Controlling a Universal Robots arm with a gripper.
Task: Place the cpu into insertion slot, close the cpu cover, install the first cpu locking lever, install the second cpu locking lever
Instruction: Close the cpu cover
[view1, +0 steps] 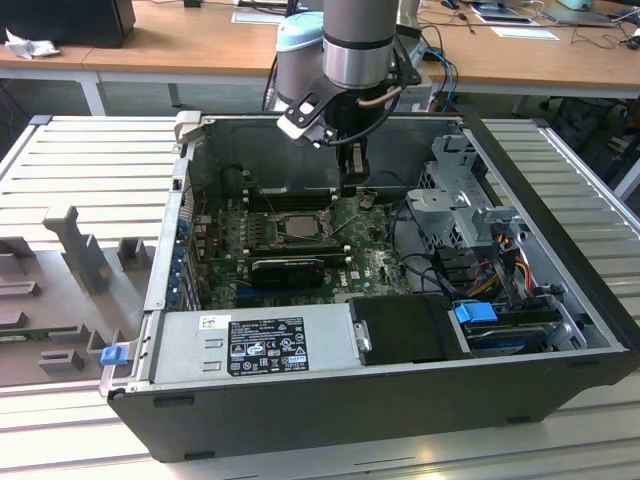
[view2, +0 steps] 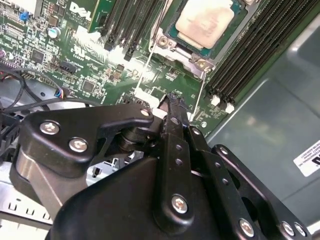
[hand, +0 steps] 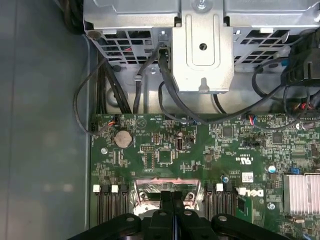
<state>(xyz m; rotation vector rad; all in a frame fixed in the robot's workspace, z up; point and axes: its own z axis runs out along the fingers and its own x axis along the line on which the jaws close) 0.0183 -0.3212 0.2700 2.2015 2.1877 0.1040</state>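
Room: wooden desks (view1: 200, 45) at the back; open PC case (view1: 400, 410) lying on a slatted metal table (view1: 80, 150).
Exterior view, arm: hangs from upper centre of frame, gripper (view1: 356, 186) inside the case, tips just above the motherboard (view1: 370, 255).
Exterior view, cpu: cpu (view1: 291, 226) sits in its socket at frame centre, toward the exterior view's left of the tips, near but apart.
Second wrist view, jaws: pressed together, nothing seen between them.
Second wrist view, cpu: pale top (view2: 205, 22) lies flat, straight beyond the tips. The cpu cover (view2: 162, 35) looks to be down around it.
Second wrist view, rod: thin wire rod (view2: 143, 72), likely a locking lever, runs from the socket toward the tips. Can't tell if they touch.
First wrist view: gripper (hand: 172, 196) is over the socket's metal edge; drive cage (hand: 200, 45) lies beyond the board.
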